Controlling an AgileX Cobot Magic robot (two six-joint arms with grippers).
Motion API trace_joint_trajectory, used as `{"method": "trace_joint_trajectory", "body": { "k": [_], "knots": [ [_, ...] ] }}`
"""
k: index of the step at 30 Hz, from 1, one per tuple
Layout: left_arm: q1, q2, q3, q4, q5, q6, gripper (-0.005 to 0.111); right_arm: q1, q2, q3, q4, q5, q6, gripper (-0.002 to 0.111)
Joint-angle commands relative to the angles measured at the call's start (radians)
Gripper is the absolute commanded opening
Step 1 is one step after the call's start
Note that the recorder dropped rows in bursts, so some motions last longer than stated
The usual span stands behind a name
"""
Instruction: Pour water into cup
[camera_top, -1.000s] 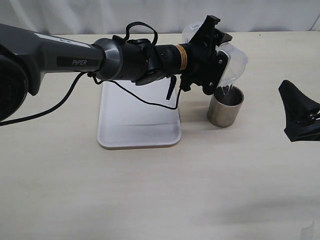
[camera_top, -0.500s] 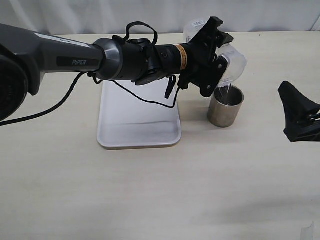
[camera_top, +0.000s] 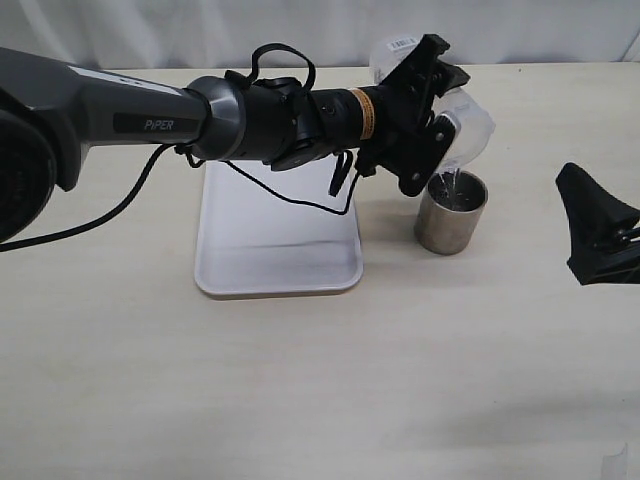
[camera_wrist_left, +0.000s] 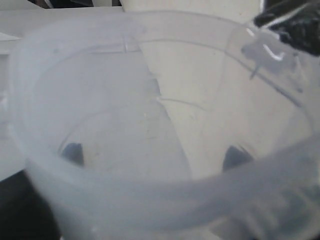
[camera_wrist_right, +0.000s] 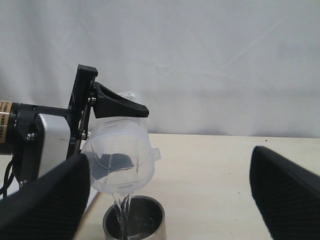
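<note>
The steel cup (camera_top: 451, 215) stands on the table just right of the tray. My left gripper (camera_top: 432, 110) is shut on a clear plastic jug (camera_top: 465, 125), held tipped on its side with its lip over the cup. A thin stream of water (camera_wrist_right: 120, 210) runs from the jug (camera_wrist_right: 120, 160) into the cup (camera_wrist_right: 134, 220). In the left wrist view the jug (camera_wrist_left: 150, 125) fills the frame, and the dark pads (camera_wrist_left: 72, 152) show through its wall. My right gripper (camera_top: 600, 225) hangs open at the far right, apart from the cup, with nothing between its fingers (camera_wrist_right: 285, 195).
A white tray (camera_top: 275, 240) lies under the left arm, left of the cup. A black cable (camera_top: 290, 200) loops down from the left wrist over the tray. A pale wall runs along the back of the table.
The left wrist has rolled slightly further, tipping the jug a little more. Water keeps running into the cup. The right arm has not moved.
</note>
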Motion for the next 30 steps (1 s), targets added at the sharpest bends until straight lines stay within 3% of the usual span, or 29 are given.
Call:
{"method": "trace_joint_trajectory", "body": {
  "k": [1,30],
  "knots": [
    [-0.008,-0.01,-0.012,-0.019,-0.027,0.027,0.0,-0.003,0.003,0.002,-0.01,-0.003,0.002,0.081],
    [-0.008,-0.01,-0.012,-0.035,-0.062,0.143,0.0,-0.003,0.003,0.002,-0.01,0.003,0.002,0.081]
  ]
}}
